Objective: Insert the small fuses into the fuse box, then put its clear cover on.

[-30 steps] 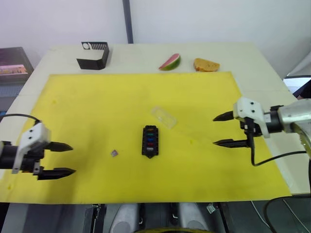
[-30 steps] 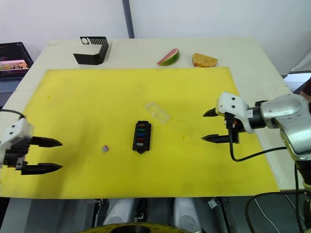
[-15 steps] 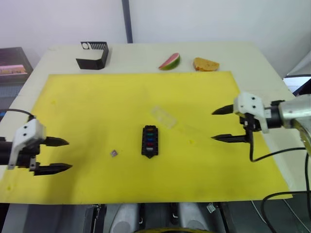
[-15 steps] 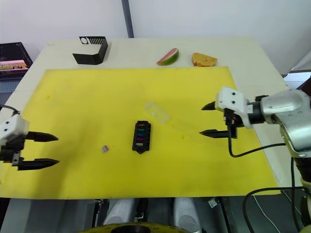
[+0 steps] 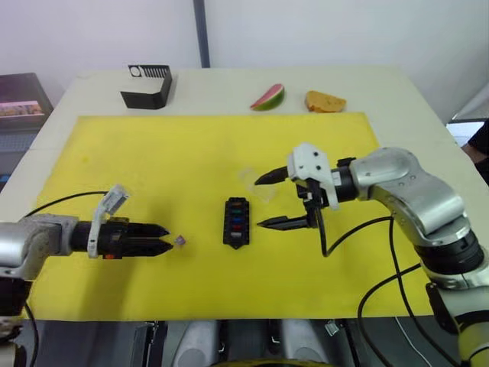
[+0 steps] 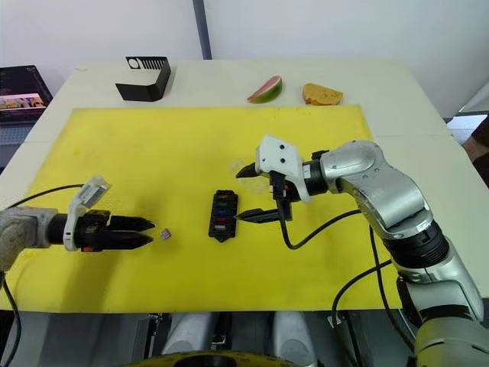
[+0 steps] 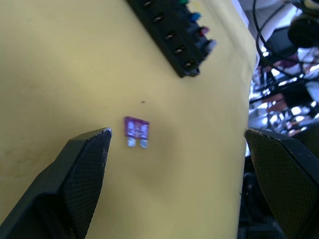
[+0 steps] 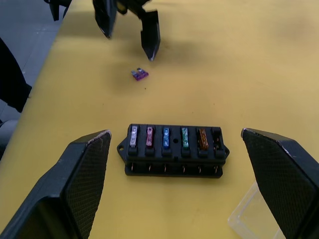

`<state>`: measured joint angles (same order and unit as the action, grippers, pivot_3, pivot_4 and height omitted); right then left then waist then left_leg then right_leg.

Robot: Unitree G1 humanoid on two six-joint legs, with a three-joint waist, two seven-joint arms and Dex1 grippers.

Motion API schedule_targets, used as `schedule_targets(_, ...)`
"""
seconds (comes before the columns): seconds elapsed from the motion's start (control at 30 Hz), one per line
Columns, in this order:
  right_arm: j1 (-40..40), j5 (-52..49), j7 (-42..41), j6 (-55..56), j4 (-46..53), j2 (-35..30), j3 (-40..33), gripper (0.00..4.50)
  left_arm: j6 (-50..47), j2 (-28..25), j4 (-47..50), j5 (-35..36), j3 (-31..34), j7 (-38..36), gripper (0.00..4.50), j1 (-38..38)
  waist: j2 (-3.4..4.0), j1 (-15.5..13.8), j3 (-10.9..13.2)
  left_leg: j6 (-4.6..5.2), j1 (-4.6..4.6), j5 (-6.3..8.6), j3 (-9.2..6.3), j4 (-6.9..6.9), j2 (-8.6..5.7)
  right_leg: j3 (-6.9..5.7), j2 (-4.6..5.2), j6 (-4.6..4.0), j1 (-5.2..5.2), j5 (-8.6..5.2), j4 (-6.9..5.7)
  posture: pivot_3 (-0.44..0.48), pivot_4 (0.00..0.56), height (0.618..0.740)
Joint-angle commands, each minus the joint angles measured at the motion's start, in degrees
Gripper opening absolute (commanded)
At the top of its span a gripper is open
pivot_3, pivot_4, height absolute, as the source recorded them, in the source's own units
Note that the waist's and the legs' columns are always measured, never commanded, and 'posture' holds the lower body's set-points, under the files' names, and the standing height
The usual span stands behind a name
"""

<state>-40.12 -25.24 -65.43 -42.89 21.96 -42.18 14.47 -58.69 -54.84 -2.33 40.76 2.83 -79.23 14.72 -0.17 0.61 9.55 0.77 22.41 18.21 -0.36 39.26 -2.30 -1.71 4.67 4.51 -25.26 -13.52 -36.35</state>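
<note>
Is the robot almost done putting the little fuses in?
Nearly. Five fuses already sit in the fuse box. One purple fuse lies loose on the yellow mat, right in front of the open left pincer. The clear cover lies beside the box, not on it yet, near the open right pincer.

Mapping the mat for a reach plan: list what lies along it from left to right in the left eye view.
left hand → loose purple fuse → fuse box → right hand
</note>
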Motion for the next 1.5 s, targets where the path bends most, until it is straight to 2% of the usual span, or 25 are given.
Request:
schedule_targets(0.03,-0.86,-1.06,1.09,-0.54,2.55,0.52,-0.85,4.42,-2.54,1.25,-3.22,0.9,-0.84,0.13,4.5,1.65,0.0,0.01,0.0,-0.05,0.0,-0.03,0.0,0.0,0.0,0.0,-0.01,0.0,-0.01,0.0,0.0,0.0,0.15,0.74)
schedule_targets(0.3,0.44,-1.92,3.08,-2.8,4.77,0.31,-1.0,4.42,-4.13,2.66,-4.37,0.77,-4.09,-0.93,4.5,1.46,0.0,-0.02,-0.02,-0.11,-0.02,-0.07,0.0,0.0,0.0,0.01,0.02,0.0,0.01,0.0,0.0,0.0,0.15,0.74)
schedule_targets(0.43,0.8,-1.93,3.87,-3.82,5.65,0.06,-0.87,4.42,-4.23,2.14,0.28,1.07,-6.99,-2.25,4.5,-0.14,0.01,-0.03,-0.03,-0.12,-0.02,-0.07,0.0,0.0,0.0,0.01,0.03,0.0,0.01,0.0,0.0,0.0,0.15,0.74)
schedule_targets(0.63,0.99,-1.04,4.42,-4.05,5.82,-0.25,-0.04,4.42,-3.09,2.27,-0.53,-0.18,-7.78,-1.46,4.5,-0.41,0.01,-0.01,-0.04,-0.13,-0.02,-0.07,0.01,0.0,-0.02,0.03,0.06,-0.01,0.03,0.0,0.04,0.0,0.15,0.74)
schedule_targets(0.73,0.76,-0.33,4.71,-3.64,5.39,-0.17,0.78,4.5,-1.71,2.69,-3.51,-1.97,-7.64,-0.62,3.57,-0.25,0.01,0.01,-0.04,-0.12,-0.02,-0.07,0.01,0.0,-0.02,0.02,0.05,-0.01,0.02,0.0,0.03,0.0,0.15,0.74)
schedule_targets(0.8,0.69,-0.29,4.79,-3.58,5.37,-0.1,0.92,4.5,-1.46,2.81,-4.53,-2.34,-7.36,-0.69,2.66,-0.3,0.01,0.14,-0.04,-0.11,-0.03,-0.06,0.01,0.0,-0.02,0.02,0.05,-0.01,0.02,0.0,0.03,0.0,0.15,0.74)
schedule_targets(0.83,0.6,-0.17,4.78,-3.5,5.32,-0.09,1.01,4.5,-1.96,3.05,-5.4,-2.09,-6.79,-0.61,2.06,-0.14,0.01,0.21,-0.04,-0.11,-0.02,-0.06,0.01,-0.01,-0.02,0.02,0.04,0.0,0.01,0.0,0.03,0.0,0.15,0.74)
schedule_targets(1.1,0.53,0.48,4.39,-2.78,5.19,-0.45,1.45,4.5,-2.21,3.51,-8.62,-2.12,-5.45,-0.25,2.06,-0.19,0.01,0.22,-0.06,-0.09,-0.05,-0.05,0.01,-0.01,-0.01,0.02,0.04,0.0,0.01,0.0,0.0,0.0,0.15,0.74)
schedule_targets(1.2,0.43,0.53,4.28,-2.7,5.12,-0.51,1.53,4.5,-2.08,3.74,-9.08,-2.04,-5.06,-0.01,1.15,-0.31,0.01,0.23,-0.06,-0.06,-0.06,-0.04,0.01,-0.02,0.0,0.02,0.03,-0.01,0.0,-0.01,-0.01,0.0,0.15,0.74)
schedule_targets(1.27,0.43,0.7,4.2,-2.55,5.12,-0.63,1.69,4.5,-2.06,3.8,-8.97,-1.87,-4.88,0.08,0.16,-0.5,0.01,0.18,-0.06,-0.08,-0.06,-0.04,0.01,-0.02,-0.01,0.02,0.03,-0.01,-0.01,-0.01,-0.01,0.0,0.15,0.74)
schedule_targets(1.5,0.51,0.97,4.38,-2.52,5.04,-0.66,2.04,4.5,-1.96,3.9,-8.46,-1.68,-4.63,0.07,0.06,-0.7,0.01,0.16,-0.06,-0.06,-0.06,-0.04,0.0,-0.02,0.0,0.02,0.03,-0.01,-0.01,-0.01,-0.04,0.0,0.15,0.74)
